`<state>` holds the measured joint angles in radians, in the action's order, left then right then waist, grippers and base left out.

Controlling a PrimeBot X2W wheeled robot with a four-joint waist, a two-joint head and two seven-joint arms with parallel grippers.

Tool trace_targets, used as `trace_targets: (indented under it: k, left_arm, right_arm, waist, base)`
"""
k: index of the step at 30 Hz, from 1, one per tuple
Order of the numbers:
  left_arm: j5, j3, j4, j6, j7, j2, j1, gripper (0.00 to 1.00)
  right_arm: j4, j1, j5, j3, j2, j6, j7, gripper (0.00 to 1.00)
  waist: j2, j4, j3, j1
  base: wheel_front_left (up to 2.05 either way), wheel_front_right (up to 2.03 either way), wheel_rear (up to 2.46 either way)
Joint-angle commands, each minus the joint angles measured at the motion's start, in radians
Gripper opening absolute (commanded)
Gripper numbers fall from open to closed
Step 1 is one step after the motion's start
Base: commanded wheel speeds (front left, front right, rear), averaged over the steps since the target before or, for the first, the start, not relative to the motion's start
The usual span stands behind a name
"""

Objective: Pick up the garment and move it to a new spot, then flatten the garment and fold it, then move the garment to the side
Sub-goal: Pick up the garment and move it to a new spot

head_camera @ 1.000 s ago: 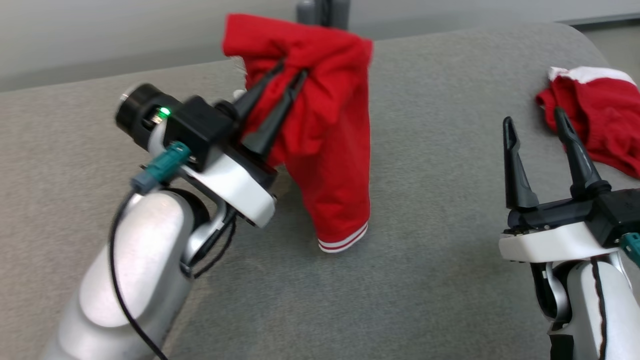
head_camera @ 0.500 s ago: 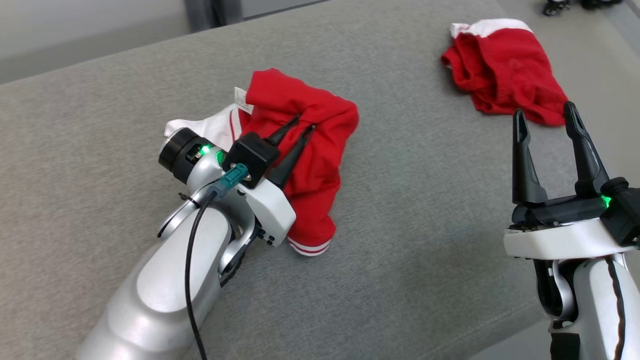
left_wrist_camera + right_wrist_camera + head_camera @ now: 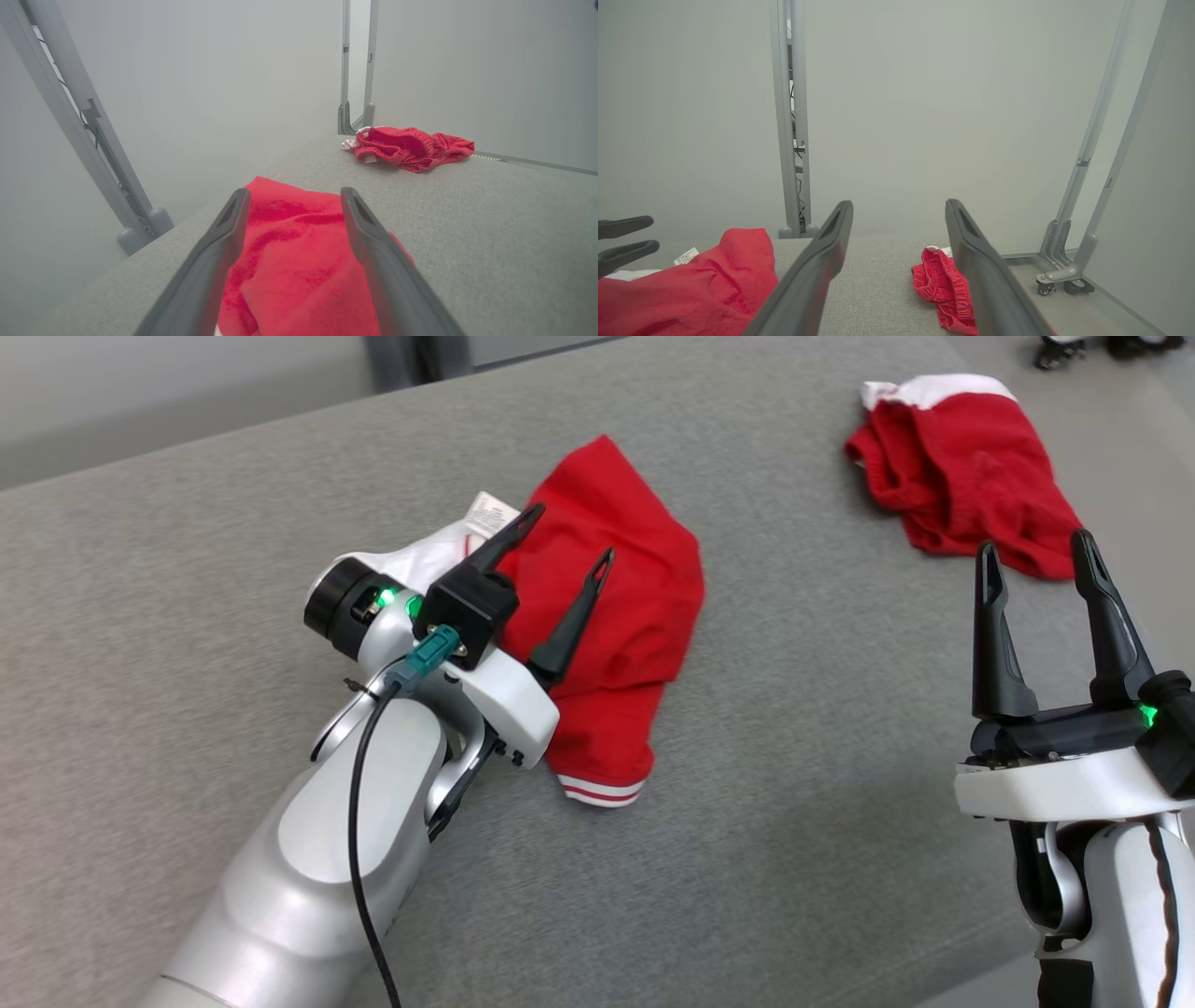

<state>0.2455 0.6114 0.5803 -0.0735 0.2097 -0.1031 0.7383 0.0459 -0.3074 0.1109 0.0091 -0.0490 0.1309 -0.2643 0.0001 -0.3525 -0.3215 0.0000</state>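
The garment (image 3: pixel 644 607) is a pair of red shorts with a white waistband and white-striped hem. It lies crumpled on the grey padded surface (image 3: pixel 794 821), left of centre in the head view. My left gripper (image 3: pixel 571 530) hovers just above it, open, with nothing between its fingers. The left wrist view shows the red cloth (image 3: pixel 289 266) below and between the spread jaws of that gripper (image 3: pixel 295 191). My right gripper (image 3: pixel 1033 543) stands open and empty at the lower right, well clear of the garment. In the right wrist view its fingers (image 3: pixel 899 203) point over the surface, with the garment (image 3: pixel 691 289) at lower left.
A second crumpled red garment (image 3: pixel 971 467) lies at the far right of the surface, just beyond my right fingertips. Grey frame posts (image 3: pixel 789 140) and a wheeled frame base (image 3: pixel 1059 280) stand behind the surface's back edge. Open grey surface lies between the two garments.
The left gripper brought the hanging garment down onto the surface, then opened and let it go. The cloth has slumped and spread wider. The right gripper stayed open.
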Motion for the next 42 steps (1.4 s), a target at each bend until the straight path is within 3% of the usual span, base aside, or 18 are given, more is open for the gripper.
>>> trace_targets:
  k: [1,7,18,25,36,42]
  left_arm:
    - [0.011,-0.011,-0.014,0.007,0.015,0.003,0.012,1.0]
    - [0.044,-0.061,-0.088,0.034,0.046,-0.014,-0.035,1.0]
    - [0.091,-0.209,-0.28,0.113,0.055,-0.118,-0.281,1.0]
    - [0.109,-0.283,-0.356,0.145,0.055,-0.079,-0.471,1.0]
    - [0.036,-0.427,-0.448,0.108,0.055,0.005,-0.625,1.0]
    - [-0.004,-0.46,-0.449,0.072,0.055,0.035,-0.645,1.0]
  right_arm:
    - [-0.006,0.0,-0.01,-0.003,-0.004,0.0,0.0,1.0]
    - [-0.004,0.016,-0.057,0.014,-0.004,0.0,-0.001,1.0]
    - [0.005,0.057,-0.121,0.019,-0.008,0.0,0.0,1.0]
    - [0.03,0.079,-0.122,0.042,-0.007,0.0,-0.001,1.0]
    - [0.068,0.096,-0.119,0.069,-0.013,0.0,0.0,1.0]
    - [0.082,0.103,-0.117,0.075,-0.013,0.0,0.0,1.0]
  waist:
    - [-0.0001,0.038,0.021,0.0]
    - [-0.0001,0.13,0.073,0.0]
    - [-0.0001,0.293,0.153,0.0]
    - [-0.0001,0.348,0.188,0.0]
    - [-0.0001,0.387,0.198,0.0]
    - [-0.0001,0.402,0.2,0.0]
  base:
    - [0.0,0.0,0.0]
    - [0.0,0.0,0.0]
    - [0.0,0.0,0.0]
    - [0.0,0.0,0.0]
    - [0.0,0.0,0.0]
    - [0.0,0.0,0.0]
